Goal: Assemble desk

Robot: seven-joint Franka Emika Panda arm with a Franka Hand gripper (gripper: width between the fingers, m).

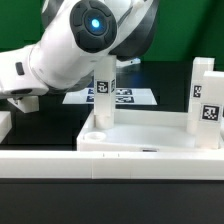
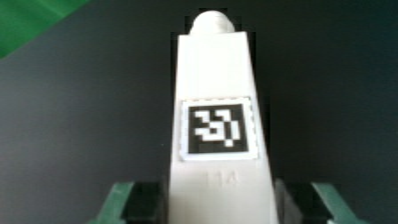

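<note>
between the fingers (image 2: 121, 200) lies a leg (image 2: 217, 110).

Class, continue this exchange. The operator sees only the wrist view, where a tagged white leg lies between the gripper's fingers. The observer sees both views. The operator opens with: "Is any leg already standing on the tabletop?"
Observer: Yes, three. A leg stands upright near the end of the tabletop at the exterior view's left, and two more legs near its right end.
Operator: Where is my gripper?
Observer: The gripper is low, beyond the tabletop's edge on the exterior view's left.
Operator: What's behind the tabletop?
Observer: The marker board lies flat there.
</note>
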